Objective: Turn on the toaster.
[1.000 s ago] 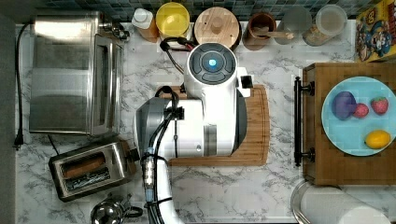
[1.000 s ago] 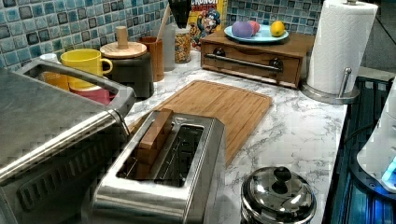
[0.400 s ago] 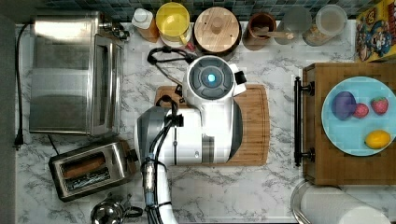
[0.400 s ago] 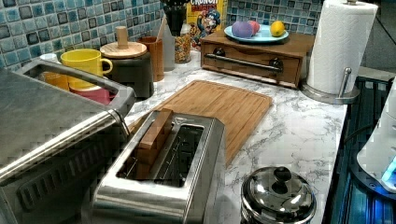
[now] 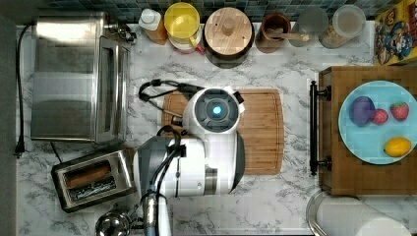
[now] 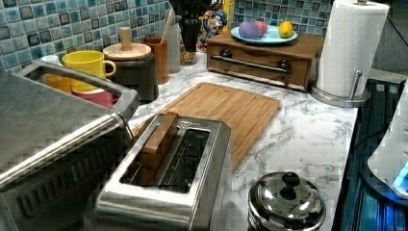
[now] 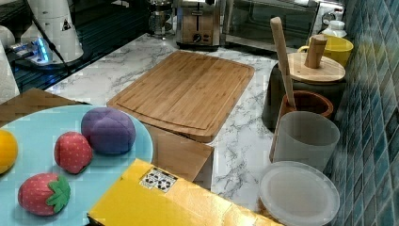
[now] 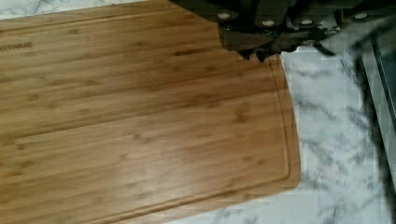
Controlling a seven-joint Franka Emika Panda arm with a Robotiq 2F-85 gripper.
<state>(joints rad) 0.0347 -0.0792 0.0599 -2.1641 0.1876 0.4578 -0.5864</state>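
Top view: one toaster at the top view's lower left, below the toaster oven. Its long axis runs roughly left-right, slightly tilted; two slots, one holding a brown slice. The arm hangs over the cutting board, to the toaster's right.

Left view: toaster nearest the camera, long axis running away toward the board; the slice stands in the left view's left slot.

Right view: toaster at the far end, control face toward the board.

Wrist view: gripper above the board near its corner; fingertips appear close together, cannot tell for certain.
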